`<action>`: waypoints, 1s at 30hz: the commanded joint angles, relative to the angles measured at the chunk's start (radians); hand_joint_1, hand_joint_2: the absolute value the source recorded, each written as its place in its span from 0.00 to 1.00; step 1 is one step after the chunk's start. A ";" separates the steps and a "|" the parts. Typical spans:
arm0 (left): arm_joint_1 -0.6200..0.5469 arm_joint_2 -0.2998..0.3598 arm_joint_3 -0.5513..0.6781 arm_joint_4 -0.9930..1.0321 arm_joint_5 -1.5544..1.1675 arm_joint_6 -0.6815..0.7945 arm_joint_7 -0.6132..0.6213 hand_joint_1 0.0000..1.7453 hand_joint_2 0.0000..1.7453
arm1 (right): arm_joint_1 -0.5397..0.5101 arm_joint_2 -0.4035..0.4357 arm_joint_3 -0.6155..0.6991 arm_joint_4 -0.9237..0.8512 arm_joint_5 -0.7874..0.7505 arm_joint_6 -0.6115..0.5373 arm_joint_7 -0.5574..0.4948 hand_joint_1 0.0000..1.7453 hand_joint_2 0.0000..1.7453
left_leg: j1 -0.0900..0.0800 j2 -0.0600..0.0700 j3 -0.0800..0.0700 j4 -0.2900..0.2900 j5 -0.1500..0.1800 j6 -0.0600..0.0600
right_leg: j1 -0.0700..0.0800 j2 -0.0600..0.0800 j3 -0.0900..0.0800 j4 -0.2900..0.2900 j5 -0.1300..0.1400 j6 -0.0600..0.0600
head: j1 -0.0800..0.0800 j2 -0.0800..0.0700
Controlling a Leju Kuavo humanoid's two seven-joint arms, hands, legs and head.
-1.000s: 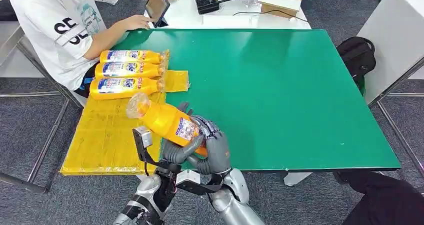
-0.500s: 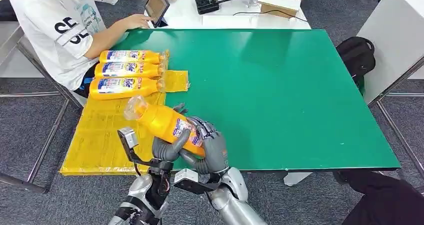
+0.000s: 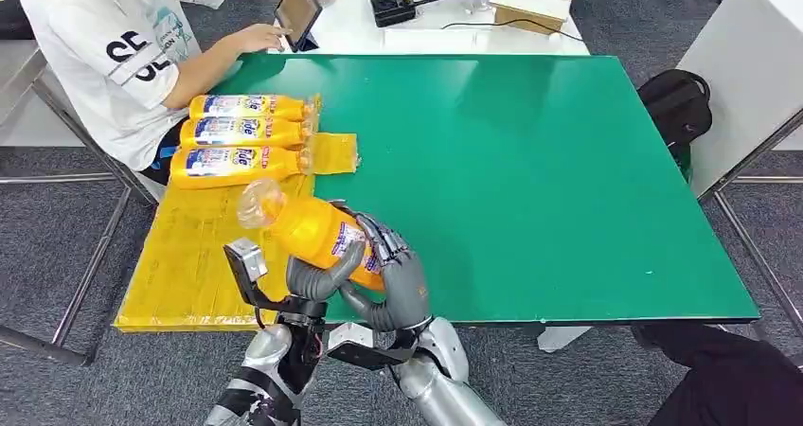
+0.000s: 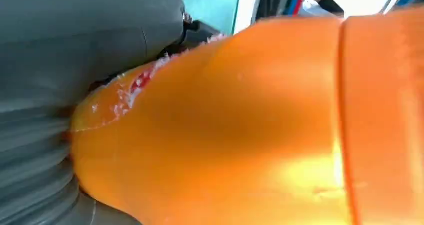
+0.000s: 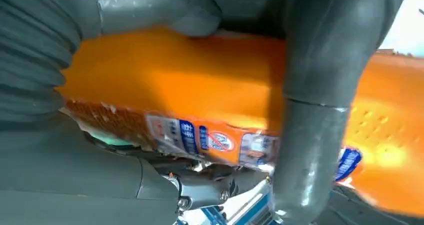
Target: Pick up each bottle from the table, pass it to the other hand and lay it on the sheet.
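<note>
Shifted little over the last second: orange bottle (image 3: 317, 234) tipped a touch, cap end nudged back toward the yellow sheet (image 3: 204, 256), left wrist swung out to the left and stayed there. Held in both hands above the near edge of the green tabletop (image 3: 530, 180), right at the sheet's right border. Left hand (image 3: 317, 279) cupped under the bottle's body, fingers curled up around it. Right hand (image 3: 393, 275) wrapped over the base end from the other side, fingers pressed across the label. Bottle tilted, clear cap end pointed up and left over the sheet, base low between the 2 palms. Close up from the left wrist, orange plastic (image 4: 240, 130) jammed against the grey ribbed cover and thumb. From the right wrist, label strip (image 5: 210, 140) seen under a dark finger laid across the bottle. Already laid on the far end of the sheet: 3 bottles (image 3: 241, 134) side by side, caps to the right. Beside them, a seated person (image 3: 123, 47) in a white shirt, hand at a tablet (image 3: 296, 11).
</note>
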 commanded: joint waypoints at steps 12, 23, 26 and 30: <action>-0.053 -0.011 0.080 -0.074 -0.241 0.295 -0.029 1.00 1.00 | 0.063 -0.039 -0.044 -0.163 -0.006 0.233 -0.016 0.00 0.00 | 0.000 -0.002 0.002 0.000 -0.001 0.001 | 0.001 -0.003 0.003 0.000 -0.001 -0.002 | 0.000 0.000; -0.207 0.083 0.323 0.199 -0.727 0.843 -0.029 1.00 1.00 | 0.136 -0.054 -0.077 -0.508 -0.212 0.156 -0.055 0.00 0.00 | 0.000 0.000 0.006 -0.001 -0.002 0.001 | 0.001 -0.002 0.006 0.000 -0.002 -0.004 | 0.000 0.000; -0.229 0.040 0.536 0.215 -1.045 0.843 -0.029 1.00 1.00 | 0.158 -0.061 -0.084 -0.574 -0.264 0.117 -0.055 0.00 0.00 | 0.000 0.002 0.005 -0.001 -0.001 0.001 | 0.001 0.001 0.005 0.000 -0.001 -0.003 | 0.000 0.000; -0.248 0.008 0.693 0.207 -1.317 0.843 -0.029 1.00 1.00 | 0.159 -0.072 -0.081 -0.597 -0.312 0.090 -0.055 0.00 0.00 | 0.000 0.002 0.004 0.000 -0.001 0.001 | 0.001 0.001 0.004 0.000 -0.001 -0.002 | 0.000 0.000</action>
